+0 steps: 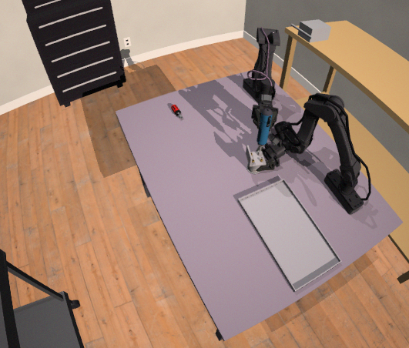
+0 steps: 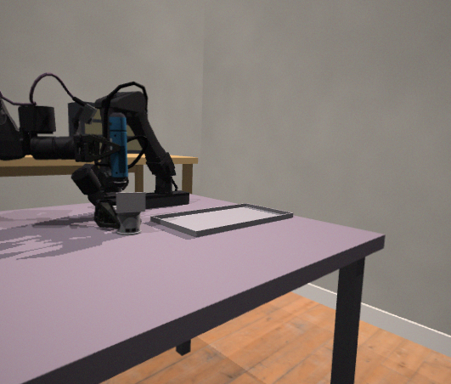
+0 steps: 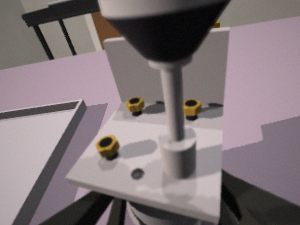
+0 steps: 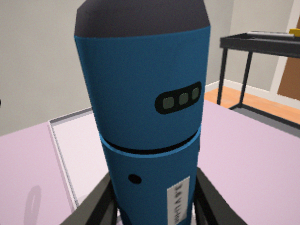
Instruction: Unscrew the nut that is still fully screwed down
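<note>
Currently, the bracket (image 1: 257,158) (image 2: 131,202) (image 3: 150,76) sits on the standing joint module (image 1: 254,168) (image 2: 129,225) (image 3: 150,214). Above its flat plate, the right gripper (image 1: 264,118) (image 2: 117,149) (image 4: 154,174) clamps the upright electric nut driver (image 1: 265,128) (image 2: 118,155) (image 3: 165,29) (image 4: 145,94); its socket (image 3: 179,159) hides whatever lies directly under it. Below the bracket, the left gripper (image 1: 266,166) (image 2: 115,222) (image 3: 163,170) has its fingers apart around the module; whether they pinch it, I cannot tell. Three yellow nuts (image 3: 107,146) (image 3: 135,105) (image 3: 192,108) show on the bracket.
</note>
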